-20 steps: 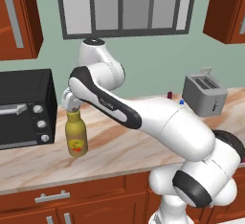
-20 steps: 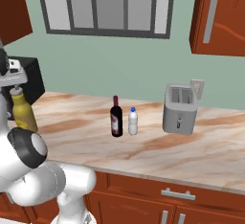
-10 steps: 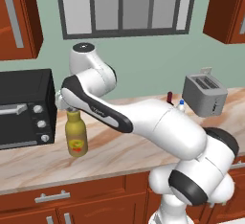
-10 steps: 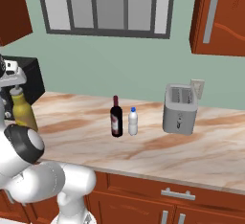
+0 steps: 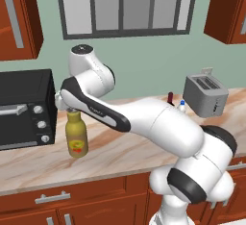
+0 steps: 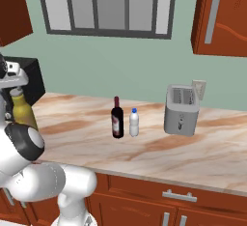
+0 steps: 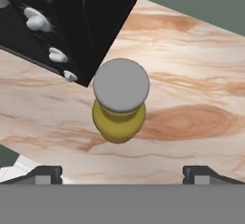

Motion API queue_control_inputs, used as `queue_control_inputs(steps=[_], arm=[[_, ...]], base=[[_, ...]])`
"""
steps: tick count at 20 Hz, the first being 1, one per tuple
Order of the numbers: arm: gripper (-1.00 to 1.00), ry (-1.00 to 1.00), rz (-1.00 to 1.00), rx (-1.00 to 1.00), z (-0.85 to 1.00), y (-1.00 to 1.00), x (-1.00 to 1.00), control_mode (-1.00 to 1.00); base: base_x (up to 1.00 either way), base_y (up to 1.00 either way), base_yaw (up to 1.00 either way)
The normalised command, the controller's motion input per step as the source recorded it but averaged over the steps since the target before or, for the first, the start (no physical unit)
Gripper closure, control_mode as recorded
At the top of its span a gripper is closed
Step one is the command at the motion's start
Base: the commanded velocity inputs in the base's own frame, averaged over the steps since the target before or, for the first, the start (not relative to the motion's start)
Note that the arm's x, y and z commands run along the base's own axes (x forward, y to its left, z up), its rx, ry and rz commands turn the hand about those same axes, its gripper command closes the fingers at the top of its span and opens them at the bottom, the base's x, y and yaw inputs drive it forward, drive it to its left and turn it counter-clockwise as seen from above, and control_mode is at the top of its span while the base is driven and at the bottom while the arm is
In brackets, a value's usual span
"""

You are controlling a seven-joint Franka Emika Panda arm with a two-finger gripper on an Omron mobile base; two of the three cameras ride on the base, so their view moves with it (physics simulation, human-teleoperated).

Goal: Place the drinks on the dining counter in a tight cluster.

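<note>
Leftward since earlier, jaws gape wide near olive-yellow bottle (image 7: 119,115), oven (image 5: 24,106) crowding its side.

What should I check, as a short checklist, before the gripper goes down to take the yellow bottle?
1. Gripper open: ok, fingertips stand wide apart.
2. Gripper above the olive-yellow bottle: not yet, its grey cap lies ahead of the fingertips.
3. Bottle upright: ok.
4. Room beside the black oven: cannot tell, it stands close.
5. Wine bottle and small white bottle out of the way: ok, both stand near the toaster.
</note>
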Motion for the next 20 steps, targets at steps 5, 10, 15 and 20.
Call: queue_control_inputs(steps=[5, 10, 15, 20], arm=[[-1.0, 0.0, 0.0, 0.01, -0.13, 0.04, 0.21, -1.0], [-1.0, 0.0, 0.0, 0.02, -0.08, 0.1, 0.18, -1.0], [-1.0, 0.12, -0.01, 0.02, -0.01, 0.18, 0.1, -1.0], [-1.0, 0.15, -0.03, 0.0, -0.03, 0.17, 0.16, -1.0]], base=[[0.0, 0.0, 0.0], [0.0, 0.0, 0.0], [0.0, 0.0, 0.0], [0.0, 0.0, 0.0]])
